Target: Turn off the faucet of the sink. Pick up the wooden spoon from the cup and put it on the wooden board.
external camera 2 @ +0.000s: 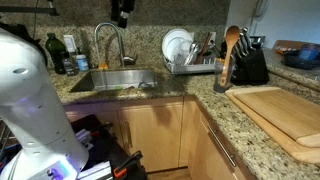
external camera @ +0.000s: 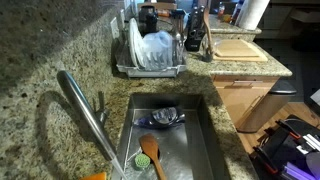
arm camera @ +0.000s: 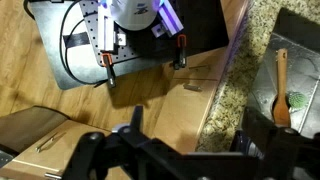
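The steel faucet [external camera: 82, 108] slants over the sink [external camera: 205, 140]; both also show in an exterior view, the faucet [external camera 2: 108, 42] over the sink [external camera 2: 110, 80]. I cannot tell whether water runs. A wooden spoon [external camera 2: 231, 45] stands upright in a small greyish cup [external camera 2: 222, 82] beside the knife block. The pale wooden board [external camera 2: 285, 115] lies on the counter; it also shows in an exterior view [external camera: 238, 48]. My gripper [external camera 2: 122, 10] hangs high above the counter edge. In the wrist view it [arm camera: 195, 140] is open and empty, over the counter edge.
A dish rack [external camera: 150, 55] with plates stands behind the sink. A broader orange-brown spoon with a green utensil [external camera: 150, 155] lies in the basin. A dark knife block [external camera 2: 247, 65] stands near the board. Dark bottles and a paper towel roll [external camera: 256, 12] line the back.
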Controlling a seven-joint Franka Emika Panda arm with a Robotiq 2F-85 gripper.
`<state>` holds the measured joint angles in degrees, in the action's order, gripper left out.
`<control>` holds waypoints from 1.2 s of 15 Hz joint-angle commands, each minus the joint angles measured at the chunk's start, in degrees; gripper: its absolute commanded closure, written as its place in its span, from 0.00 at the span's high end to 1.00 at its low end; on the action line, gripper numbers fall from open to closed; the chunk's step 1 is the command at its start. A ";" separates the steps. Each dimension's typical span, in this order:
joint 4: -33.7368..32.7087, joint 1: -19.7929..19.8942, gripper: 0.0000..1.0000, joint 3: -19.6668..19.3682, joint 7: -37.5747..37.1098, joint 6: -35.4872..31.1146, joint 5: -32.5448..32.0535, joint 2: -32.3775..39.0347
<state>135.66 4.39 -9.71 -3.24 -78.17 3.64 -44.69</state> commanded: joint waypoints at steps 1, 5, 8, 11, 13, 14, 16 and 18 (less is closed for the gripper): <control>-0.14 1.56 1.00 1.01 0.89 0.16 0.54 0.26; -0.14 1.56 1.00 1.01 0.89 0.16 0.54 0.26; -0.14 1.56 1.00 1.01 0.89 0.16 0.54 0.26; 1.00 -1.80 1.00 -0.88 5.68 -5.47 6.35 5.33; 1.56 -4.65 1.00 2.60 7.59 -10.89 12.45 8.52; 1.46 -6.33 1.00 3.83 9.07 -13.08 15.10 10.45; 0.02 -10.13 1.00 7.38 11.25 -16.44 19.49 15.12; -2.17 -13.81 1.00 11.39 13.20 -19.68 22.06 20.88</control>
<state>136.96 -5.74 -2.47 6.41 -94.74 22.55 -31.35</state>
